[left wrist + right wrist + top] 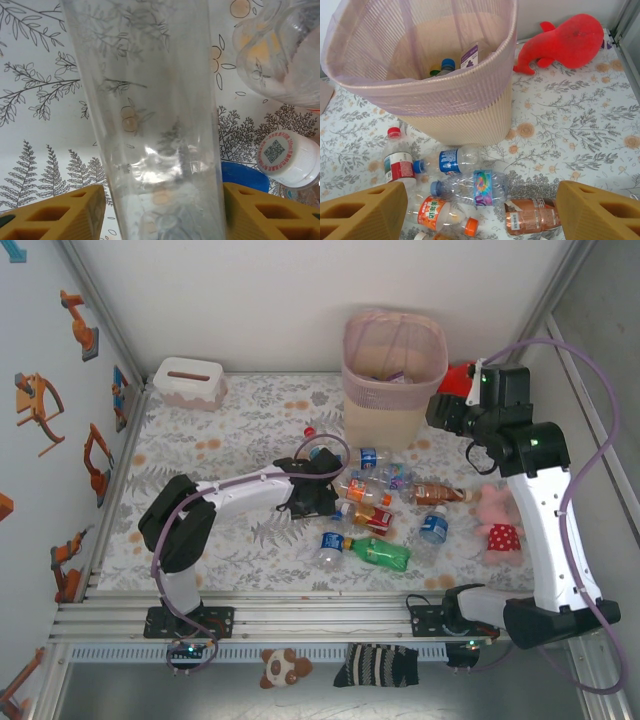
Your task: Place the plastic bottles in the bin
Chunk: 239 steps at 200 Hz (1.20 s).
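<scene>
Clear bottle (150, 100) sat square between the left gripper's (165, 200) yellow fingers (65, 215), long axis running straight away from the wrist, across the jaw line; they stood at both walls but I couldn't tell whether it was pinched. Bin (395, 390) stood just past the pile on the table (240, 430), beyond and slightly right of that gripper. Right gripper (481, 200) hung wide open and empty over bottles (455, 160) at the bin's foot, nearer the bin.

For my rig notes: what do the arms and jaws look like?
Both the left arm and right arm have white links with black joints and bases, small green lights and a looping lilac cable. Jaws are yellow-orange blocks with triangular cut-outs.
</scene>
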Motion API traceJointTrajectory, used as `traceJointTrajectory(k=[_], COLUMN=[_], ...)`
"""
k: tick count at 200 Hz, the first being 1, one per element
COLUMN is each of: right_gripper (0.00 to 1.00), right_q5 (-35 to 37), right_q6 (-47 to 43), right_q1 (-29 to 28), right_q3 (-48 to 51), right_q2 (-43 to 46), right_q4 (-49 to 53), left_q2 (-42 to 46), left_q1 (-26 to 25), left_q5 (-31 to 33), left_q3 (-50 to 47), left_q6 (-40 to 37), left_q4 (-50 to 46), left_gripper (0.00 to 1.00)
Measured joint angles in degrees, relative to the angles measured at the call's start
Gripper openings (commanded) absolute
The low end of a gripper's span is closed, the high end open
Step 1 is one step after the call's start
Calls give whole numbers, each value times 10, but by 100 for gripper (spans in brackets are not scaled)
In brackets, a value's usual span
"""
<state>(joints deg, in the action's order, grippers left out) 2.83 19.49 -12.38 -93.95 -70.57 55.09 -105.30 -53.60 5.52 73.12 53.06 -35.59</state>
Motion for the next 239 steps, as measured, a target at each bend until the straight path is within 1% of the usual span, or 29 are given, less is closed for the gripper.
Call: traceJointTrajectory(k=[50,102,145,166,200,239], right_gripper=[76,76,75,75,74,74], right_q5=[-2,-5,-5,-7,-24,-78], right_q6=[1,1,2,3,10,27], right_q1=[0,0,0,0,0,0], right_q3=[0,0,0,0,0,5], right_q2=[0,-1,-1,-1,-1,5], right_q4=[0,-1,-1,-1,-1,-25], left_q2=[9,14,26,53,122,217], left_q1=[0,0,0,0,0,0], left_q5=[0,0,7,17,44,70], left_q3=[-30,-45,-50,-58,-68,-94], left_q6=[3,3,3,3,-4,-55], left_q4=[-2,-2,-11,-23,-41,-28], left_gripper=[53,44,42,42,41,40])
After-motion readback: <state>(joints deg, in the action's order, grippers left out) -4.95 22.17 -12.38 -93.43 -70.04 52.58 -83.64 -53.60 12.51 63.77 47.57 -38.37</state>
